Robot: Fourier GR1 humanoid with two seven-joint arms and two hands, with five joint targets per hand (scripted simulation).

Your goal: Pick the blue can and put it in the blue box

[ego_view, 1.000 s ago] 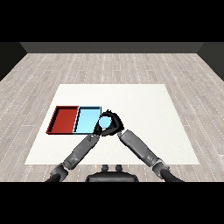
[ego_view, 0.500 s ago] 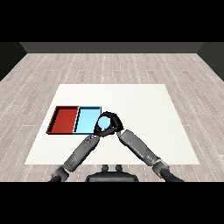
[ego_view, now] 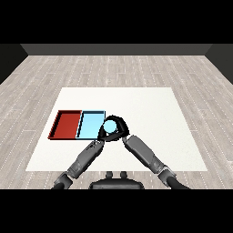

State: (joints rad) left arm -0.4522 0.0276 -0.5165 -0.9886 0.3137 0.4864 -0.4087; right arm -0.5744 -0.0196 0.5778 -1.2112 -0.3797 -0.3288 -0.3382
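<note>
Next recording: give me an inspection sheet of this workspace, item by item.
Surface: white table, bare at the point marked.
Job's things: blue can held at the light blue tray's right edge; whether it is inside cannot be told.
Clutter: red tray left of the light blue tray, touching it.
Hands: right hand curled round the can; left hand beside the can, state unclear.
Cables: nothing seen.
Surroundings: grey plank floor, dark wall behind.

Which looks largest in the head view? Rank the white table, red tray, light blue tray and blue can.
1. White table, largest by far.
2. Red tray and light blue tray: they look alike, so no ranking between them.
3. Blue can, smallest, held in the right hand.
</note>
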